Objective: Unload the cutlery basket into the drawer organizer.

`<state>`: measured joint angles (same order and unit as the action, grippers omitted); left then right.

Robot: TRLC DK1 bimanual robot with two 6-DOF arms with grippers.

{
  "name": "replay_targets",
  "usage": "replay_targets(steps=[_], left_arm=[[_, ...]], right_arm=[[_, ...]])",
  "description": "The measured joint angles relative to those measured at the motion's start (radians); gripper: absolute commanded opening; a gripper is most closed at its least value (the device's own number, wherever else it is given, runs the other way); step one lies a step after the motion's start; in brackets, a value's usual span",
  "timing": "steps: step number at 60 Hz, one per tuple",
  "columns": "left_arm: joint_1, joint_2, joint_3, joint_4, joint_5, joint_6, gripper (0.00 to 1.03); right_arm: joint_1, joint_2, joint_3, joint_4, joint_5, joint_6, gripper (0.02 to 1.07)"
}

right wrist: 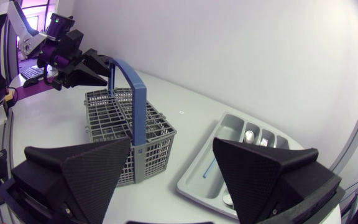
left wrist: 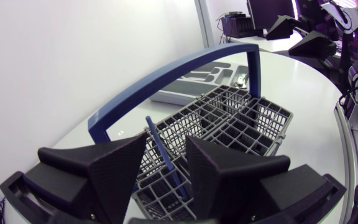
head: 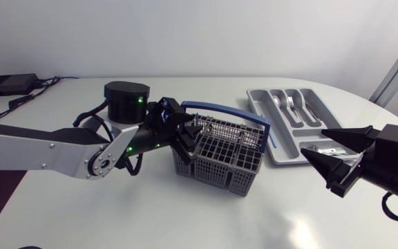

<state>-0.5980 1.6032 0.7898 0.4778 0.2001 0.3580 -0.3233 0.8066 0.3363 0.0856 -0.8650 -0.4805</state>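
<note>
The grey cutlery basket (head: 220, 159) (right wrist: 114, 115) with a blue arched handle (left wrist: 166, 81) stands mid-table. My left gripper (head: 188, 135) (left wrist: 166, 144) hovers over its left end, fingers apart. A thin blue-handled utensil (left wrist: 169, 171) stands in a basket cell between those fingers, touching neither. The grey drawer organizer (head: 253, 102) (right wrist: 194, 180) lies to the right, holding spoons (head: 276, 102), forks (head: 292, 105) and a blue stick (right wrist: 209, 167). My right gripper (head: 314, 144) (right wrist: 171, 146) is open and empty near the organizer's front end, pointing towards the basket.
A black box (head: 9, 84) with cables sits at the table's back left corner. The white tabletop (head: 150, 207) spreads in front of the basket.
</note>
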Motion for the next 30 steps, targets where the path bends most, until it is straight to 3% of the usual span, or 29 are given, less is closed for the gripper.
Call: replay_targets(steps=[3,14,30], left_arm=[[0.000,0.007,0.004,0.000,0.000,0.000,0.62],[0.000,0.017,0.012,0.006,0.000,-0.017,0.44],[0.000,0.023,0.030,0.014,-0.005,-0.026,0.14]], right_arm=[[-0.005,0.001,0.000,0.000,-0.003,0.000,0.97],[-0.007,0.006,0.000,0.000,-0.003,-0.003,0.97],[-0.007,0.012,0.000,0.000,-0.004,-0.016,0.97]])
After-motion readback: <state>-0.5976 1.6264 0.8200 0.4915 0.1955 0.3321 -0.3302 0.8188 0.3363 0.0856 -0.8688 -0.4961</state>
